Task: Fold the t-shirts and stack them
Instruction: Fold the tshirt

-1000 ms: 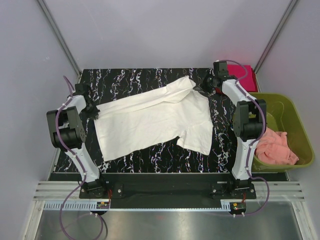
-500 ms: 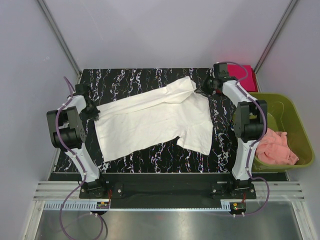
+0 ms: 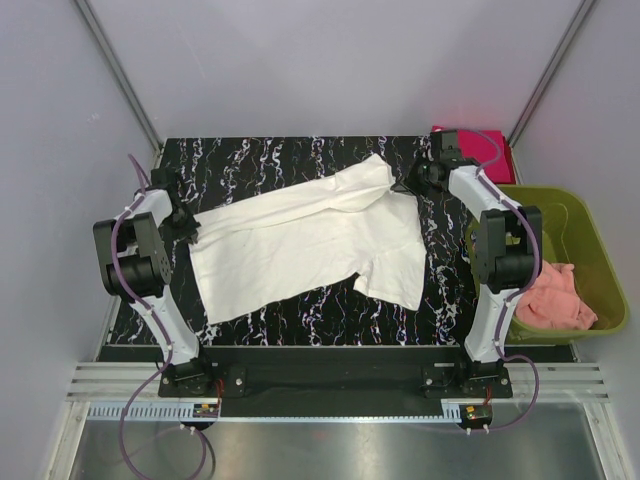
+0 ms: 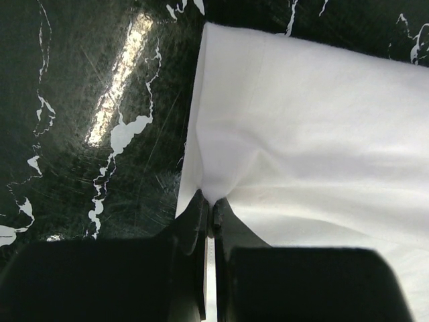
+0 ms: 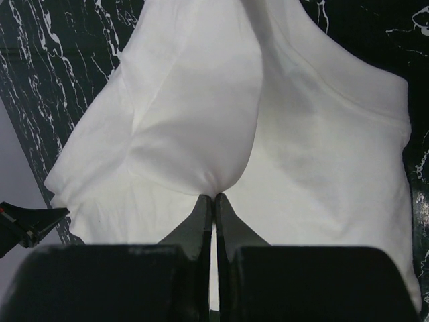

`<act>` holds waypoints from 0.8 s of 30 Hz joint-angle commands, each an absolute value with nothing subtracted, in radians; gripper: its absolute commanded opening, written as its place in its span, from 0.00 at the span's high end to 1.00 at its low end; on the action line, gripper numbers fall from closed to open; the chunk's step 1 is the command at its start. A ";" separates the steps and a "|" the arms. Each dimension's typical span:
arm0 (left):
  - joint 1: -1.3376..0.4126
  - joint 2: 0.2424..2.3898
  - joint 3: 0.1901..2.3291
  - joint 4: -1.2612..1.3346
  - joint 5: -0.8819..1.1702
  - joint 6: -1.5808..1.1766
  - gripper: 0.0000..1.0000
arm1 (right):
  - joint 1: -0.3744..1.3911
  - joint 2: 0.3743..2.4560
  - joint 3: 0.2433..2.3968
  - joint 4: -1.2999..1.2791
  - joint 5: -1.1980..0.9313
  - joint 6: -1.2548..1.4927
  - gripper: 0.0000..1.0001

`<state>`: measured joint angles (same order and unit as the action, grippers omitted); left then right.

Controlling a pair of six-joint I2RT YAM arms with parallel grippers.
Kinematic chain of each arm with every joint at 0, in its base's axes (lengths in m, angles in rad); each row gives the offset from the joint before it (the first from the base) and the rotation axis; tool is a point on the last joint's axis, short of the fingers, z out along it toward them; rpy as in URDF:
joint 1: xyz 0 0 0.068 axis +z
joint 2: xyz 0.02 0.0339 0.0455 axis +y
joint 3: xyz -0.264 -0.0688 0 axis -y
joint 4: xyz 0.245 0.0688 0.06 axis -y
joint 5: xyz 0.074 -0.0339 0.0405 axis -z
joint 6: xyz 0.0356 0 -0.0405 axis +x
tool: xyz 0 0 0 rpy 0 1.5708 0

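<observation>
Your right arm swung a little outward, toward the olive-green plastic bin [image 3: 590, 245], and the right gripper [image 5: 214, 196] drew the far corner of the large cream-white soft cloth t-shirt [image 3: 300, 240] with it, while your left arm held its place. Both sets of fingers were clenched on the cloth: the left gripper [image 4: 213, 202] pinched the shirt's left edge, and the right pinched a gathered fold near the far right end. The shirt lay across the black white-veined marble-pattern table [image 3: 260, 160], stretched between the two grips and still rumpled at the sleeve. You appeared to be in the middle of a fold, bringing the far side over toward the near side. Next you would likely need to set the folded side down flat, then release. The plain magenta-red t-shirt [image 3: 495, 152] sat at the far right corner, partly hidden by the arm.
</observation>
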<state>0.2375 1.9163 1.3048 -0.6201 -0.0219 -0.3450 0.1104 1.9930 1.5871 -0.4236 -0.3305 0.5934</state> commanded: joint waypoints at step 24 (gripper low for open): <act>0.249 1.849 1.359 -0.778 -0.189 -0.414 0.61 | 0.144 1.882 1.439 -0.462 -0.132 0.752 1.00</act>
